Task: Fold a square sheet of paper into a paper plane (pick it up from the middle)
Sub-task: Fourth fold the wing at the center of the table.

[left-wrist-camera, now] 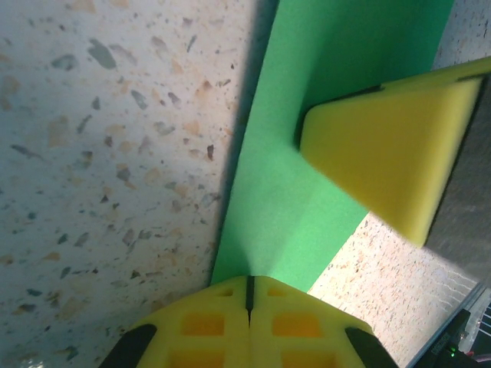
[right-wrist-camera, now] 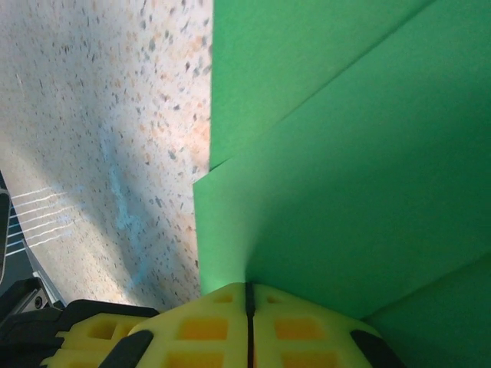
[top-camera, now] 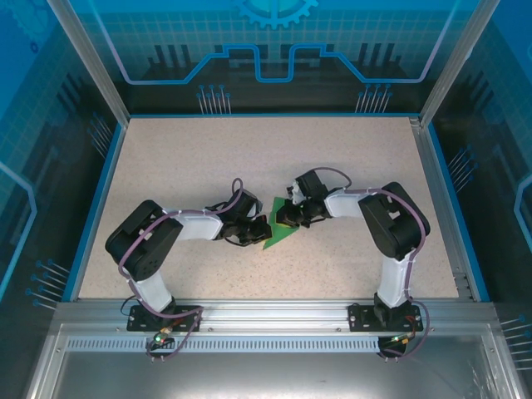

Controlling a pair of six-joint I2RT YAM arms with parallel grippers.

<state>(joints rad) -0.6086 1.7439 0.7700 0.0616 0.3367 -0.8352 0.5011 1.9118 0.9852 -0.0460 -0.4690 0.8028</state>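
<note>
Arms meet near the middle of the desk [top-camera: 208,158], a touch toward 6 o'clock. Your left arm [top-camera: 145,245] rises from its base at 7 o'clock and bends at a raised elbow near 8 o'clock. It then lies low toward 3 o'clock and ends in the left tool [top-camera: 256,231]. Your right arm [top-camera: 397,223] mirrors it, with its base at 5 o'clock, its elbow near 4 o'clock and its forearm stretched toward 9 o'clock to the right tool [top-camera: 287,218]. The two tools sit just beside each other, with the green paper [top-camera: 280,237] between them.

From the left wrist you see the left tool [left-wrist-camera: 249,295] pressed together with its seam tight. It pinches the near end of a narrow strip of paper [left-wrist-camera: 307,92] that runs away toward 12 o'clock. A dark shadow [left-wrist-camera: 242,138] lies along the strip's 9 o'clock edge on the speckled desk. At 2 o'clock a yellow finger [left-wrist-camera: 391,165] of the right tool sits on the same paper.

From the right wrist, the right tool [right-wrist-camera: 249,303] is likewise pressed together, sliding over the paper [right-wrist-camera: 345,153] to press the fold. Folded layers overlap there, their edges slanting toward 1 o'clock.

Blue panels [top-camera: 50,166] with grid and circuit graphics wall the desk, with a gear emblem [top-camera: 276,10] at 12 o'clock. An aluminium rail [top-camera: 266,314] along 6 o'clock carries both bases.
</note>
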